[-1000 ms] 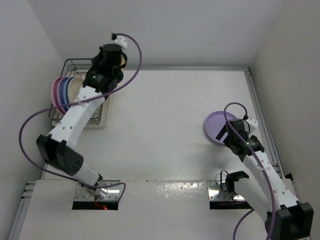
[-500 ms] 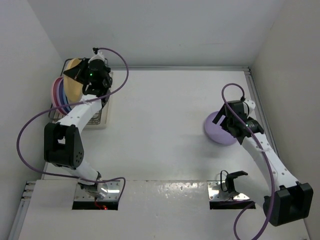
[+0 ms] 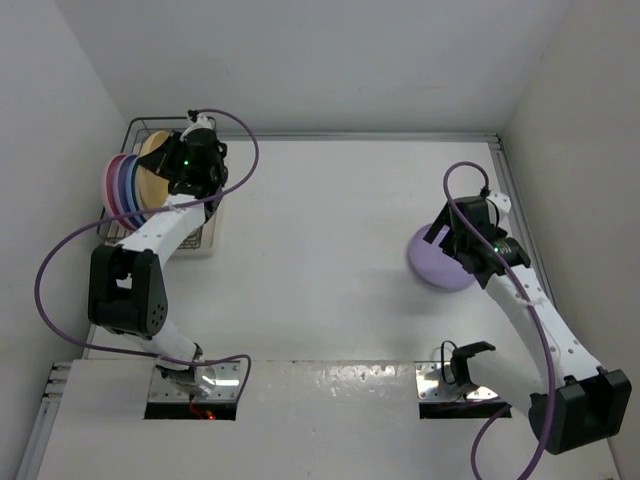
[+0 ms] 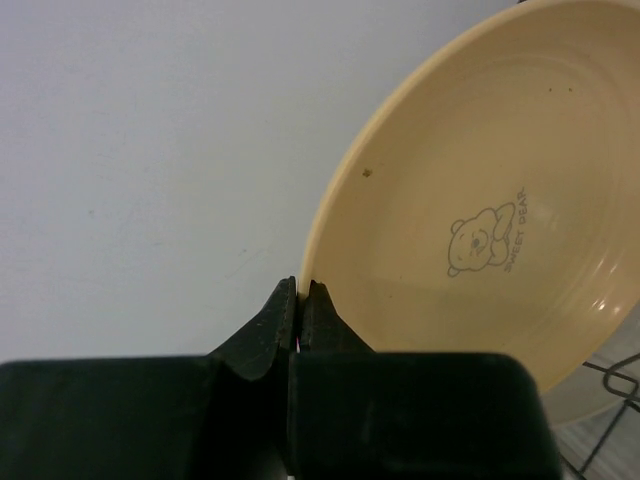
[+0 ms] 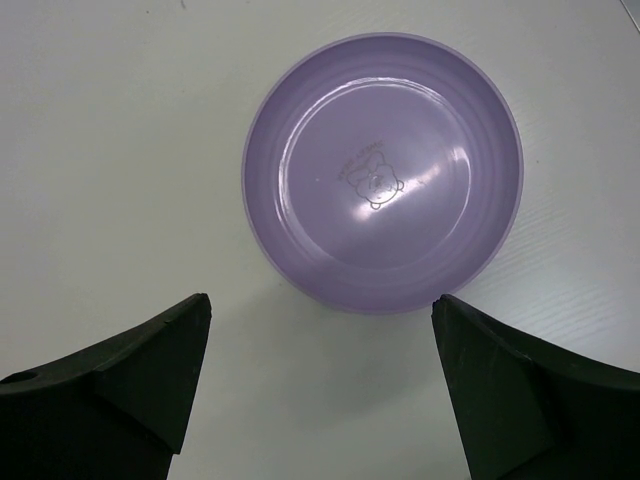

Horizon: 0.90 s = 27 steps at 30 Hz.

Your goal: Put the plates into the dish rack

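Slotting the orange-yellow plate [image 3: 152,150] into the dish rack [image 3: 135,128] is the step you have in hand on the left side. Your left gripper [image 4: 300,298] is pinched tight on that plate's rim, its jaws closed to a sliver with the edge between them. The plate stands on edge over the far end of the rack, which sits in the far left corner of the table [image 3: 320,250]. The racked plates [image 3: 122,190] stand upright in a row just beside it, pink outermost, then blue and lilac. From the overhead view you cannot tell whether the held plate's lower edge has seated between the prongs, so judge that before you let go. If it has, the next move on this side calls for opening the jaws gently and backing straight off the rim without tipping the neighbours.

On the right, your right gripper [image 5: 320,320] hangs spread wide and holds nothing. It looks straight down on the lilac plate [image 5: 385,170], which lies flat and right way up on the table, well apart from the rack. This looks like the last plate left to load. To take it, you need to come down over the near rim with one finger inside the bowl and one outside. A flat, shallow plate may skate when nudged, so close squarely on the edge.
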Motion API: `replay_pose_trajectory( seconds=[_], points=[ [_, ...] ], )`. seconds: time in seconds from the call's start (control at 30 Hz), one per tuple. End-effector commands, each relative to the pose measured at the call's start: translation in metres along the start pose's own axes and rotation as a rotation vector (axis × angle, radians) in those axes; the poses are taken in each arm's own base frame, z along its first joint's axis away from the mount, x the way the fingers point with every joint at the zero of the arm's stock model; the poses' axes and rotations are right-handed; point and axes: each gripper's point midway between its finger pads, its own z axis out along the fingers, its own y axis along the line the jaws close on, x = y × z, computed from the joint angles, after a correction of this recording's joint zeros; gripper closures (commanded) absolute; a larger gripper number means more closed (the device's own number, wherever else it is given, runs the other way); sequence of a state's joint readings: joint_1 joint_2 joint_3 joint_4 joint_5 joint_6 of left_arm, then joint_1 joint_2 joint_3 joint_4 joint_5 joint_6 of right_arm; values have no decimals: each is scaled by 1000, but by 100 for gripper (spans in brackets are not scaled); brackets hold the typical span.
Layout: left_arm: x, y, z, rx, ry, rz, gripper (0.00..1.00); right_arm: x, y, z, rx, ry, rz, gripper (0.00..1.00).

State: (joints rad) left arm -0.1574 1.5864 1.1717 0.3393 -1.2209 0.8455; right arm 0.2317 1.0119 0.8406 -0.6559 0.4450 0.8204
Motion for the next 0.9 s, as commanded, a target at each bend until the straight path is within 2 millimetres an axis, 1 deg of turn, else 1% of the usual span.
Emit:
replay_pose_trajectory(
  seconds=[0.0,0.07,0.1,0.2,0.23,0.27,0.3,0.33,0.37,0.47,0.5,0.53,0.57,0.6,0.63,0.67,0.73,0.77,0.8,0.83,0.87],
  points=[
    [-3,6,-1,25,2,-87,100,-5,-3,-5,-3,-41,11,8],
    [1,-1,-2,51,14,-90,100,-4,-6,-5,2,-51,16,8],
    [-1,-6,-5,70,2,-84,100,-4,-8,-6,7,-55,13,8],
    [-1,-6,-4,66,-3,-70,100,-5,-10,-7,7,-64,19,8],
    [6,-13,-4,61,5,-40,100,-5,-10,-8,4,-67,19,8],
    [9,-13,0,38,16,-47,100,-6,-9,-9,0,-70,18,8],
    [11,-12,0,28,19,-19,100,-5,-11,-8,6,-69,19,8],
    [13,-17,0,30,21,-12,100,-6,-10,-9,0,-73,17,8],
    [13,-17,0,30,21,-12,100,-6,-12,-9,5,-75,17,8],
    [19,-30,1,48,37,18,100,-4,-14,-9,11,-77,19,8],
    [21,-31,0,58,47,20,100,-4,-13,-9,4,-77,17,8],
    [22,-36,0,73,50,29,100,-4,-12,-8,-1,-75,17,8],
    [18,-41,1,104,41,31,96,-2,-11,-7,-2,-67,18,7],
    [17,-52,0,167,42,41,62,0,-9,-6,-9,-56,15,7],
    [28,-54,2,176,75,59,45,2,-8,-5,-14,-47,13,5],
    [22,-58,2,217,65,46,41,6,-6,-2,-25,-23,14,3],
    [27,-59,2,248,78,51,33,11,-5,1,-44,24,24,1],
    [24,-58,1,264,65,39,28,19,-4,6,-40,74,45,0],
    [17,-51,-3,272,47,23,19,19,-7,9,-27,85,73,0],
    [14,-50,-10,291,36,26,16,26,-11,13,-10,123,86,0],
    [10,-50,-13,307,28,25,14,28,-15,17,7,141,127,0]
  ],
)
